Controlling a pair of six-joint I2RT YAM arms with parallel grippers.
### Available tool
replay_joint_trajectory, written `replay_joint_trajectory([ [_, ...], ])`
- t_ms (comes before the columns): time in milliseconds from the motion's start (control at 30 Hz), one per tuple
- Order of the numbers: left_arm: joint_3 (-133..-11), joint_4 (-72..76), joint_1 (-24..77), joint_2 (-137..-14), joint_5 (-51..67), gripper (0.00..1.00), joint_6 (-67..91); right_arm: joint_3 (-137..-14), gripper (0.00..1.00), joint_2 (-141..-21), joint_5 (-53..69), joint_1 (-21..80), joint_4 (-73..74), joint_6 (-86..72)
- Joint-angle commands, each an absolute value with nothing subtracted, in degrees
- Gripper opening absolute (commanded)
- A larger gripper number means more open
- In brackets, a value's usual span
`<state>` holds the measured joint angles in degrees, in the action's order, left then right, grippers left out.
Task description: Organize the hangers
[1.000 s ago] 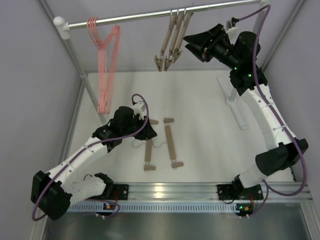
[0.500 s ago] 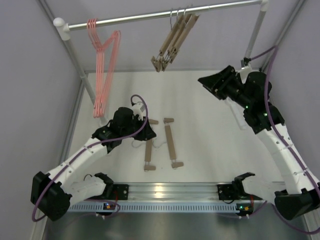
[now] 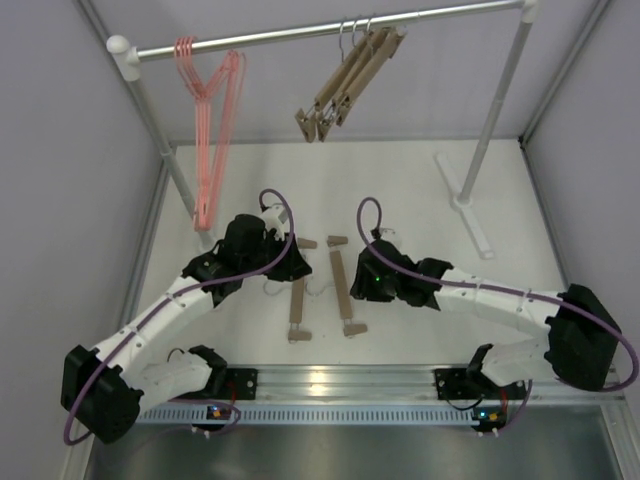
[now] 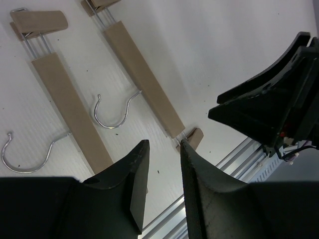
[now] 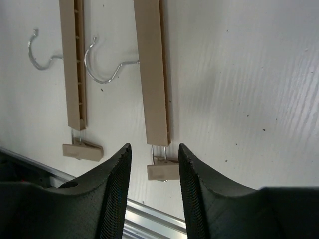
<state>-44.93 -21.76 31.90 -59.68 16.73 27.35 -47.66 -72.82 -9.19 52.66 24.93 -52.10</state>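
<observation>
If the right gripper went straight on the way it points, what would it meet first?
Likely the clip end of the wooden hanger lying between the fingertips of the right gripper; depth is unclear.

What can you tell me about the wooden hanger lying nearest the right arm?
The hanger is a straight tan wooden bar with a clip at each end and a silver hook at its middle. It lies flat on the white table, beside a second hanger. The open right pincer hovers above its near clip.

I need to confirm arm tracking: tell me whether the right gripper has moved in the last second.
Yes. The right gripper has dropped from beside the rail down to the table, over the right wooden hanger.
</observation>
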Motion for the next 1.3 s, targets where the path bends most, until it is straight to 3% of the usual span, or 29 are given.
replay_joint_trajectory([
  [0,-47.64,-23.11,31.55,-58.45,17.31,0.36,27.16,-49.48,0.4,-76.63,-16.34,57.9,21.71,-52.38],
  [333,-47.72,-23.82,31.29,-57.83,16.96,0.36,26.9,-56.59,0.43,-92.71,-19.51,64.68,21.62,-50.89],
  [867,-47.81,-24.35,30.76,-58.45,17.05,0.36,25.93,-58.62,0.44,-99.58,-21.27,65.92,24.87,-51.06],
  [1133,-47.81,-24.35,30.67,-59.06,17.4,0.36,25.84,-56.43,0.11,-99.32,-23.11,66.01,27.15,-52.03],
  [1267,-47.9,-24.34,30.67,-59.41,17.23,0.36,25.58,-54.58,0.03,-96.34,-25.22,66.0,29.7,-53.0],
])
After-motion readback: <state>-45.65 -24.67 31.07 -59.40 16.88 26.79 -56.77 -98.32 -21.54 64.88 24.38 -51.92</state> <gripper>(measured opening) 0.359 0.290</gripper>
